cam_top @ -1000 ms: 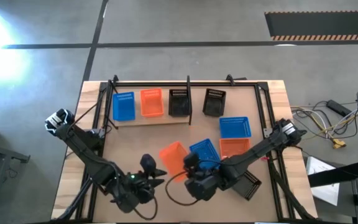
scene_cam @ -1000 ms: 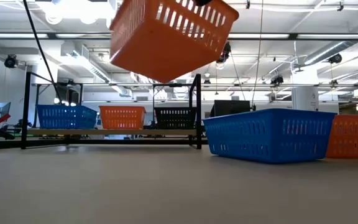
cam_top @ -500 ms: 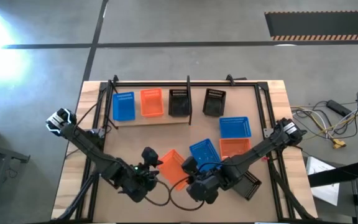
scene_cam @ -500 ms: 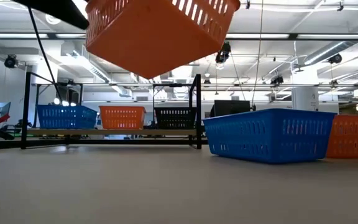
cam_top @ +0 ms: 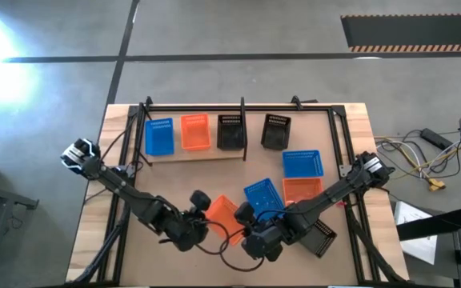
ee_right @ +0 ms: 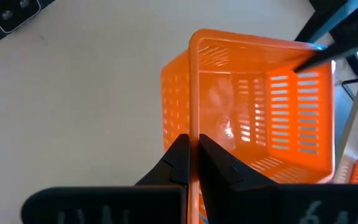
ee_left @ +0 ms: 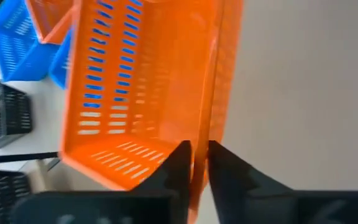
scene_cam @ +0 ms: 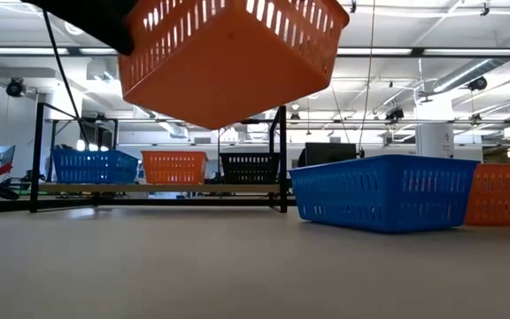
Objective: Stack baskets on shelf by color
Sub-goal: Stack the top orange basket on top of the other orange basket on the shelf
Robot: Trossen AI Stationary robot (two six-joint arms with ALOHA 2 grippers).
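Observation:
An orange basket (cam_top: 222, 214) hangs tilted above the table's near middle, between my two grippers; it also fills the top of the low view as the orange basket (scene_cam: 228, 53). My left gripper (cam_top: 205, 210) is shut on its left side and my right gripper (cam_top: 241, 218) on its right side. On the shelf (cam_top: 190, 154) at the far left stand a blue basket (cam_top: 159, 137), an orange basket (cam_top: 195, 132) and a black basket (cam_top: 230, 132), side by side on their bottoms. My left gripper pinches a side wall's rim (ee_left: 199, 155) of the orange basket, near a corner, one finger inside and one outside. It comes slanting down from the table's left. The basket is lifted clear and tilted. My right gripper pinches the rim of the opposite wall (ee_right: 194, 146), one finger inside the basket and one outside, slanting down from the table's right. The basket hangs clear of the table.
A black basket (cam_top: 276, 132) stands right of the shelf. A blue basket (cam_top: 302, 163), an orange one (cam_top: 301, 190) and a second blue one (cam_top: 262, 194) lie at the middle right, a black one (cam_top: 320, 238) near the right front. Black rods (cam_top: 242, 128) edge the shelf.
My left gripper has moved down and toward the table's right to the orange basket, turned, and shut on its wall. The basket, held all along by my right gripper, has shifted a little left and tipped in the low view, staying clear of the table.

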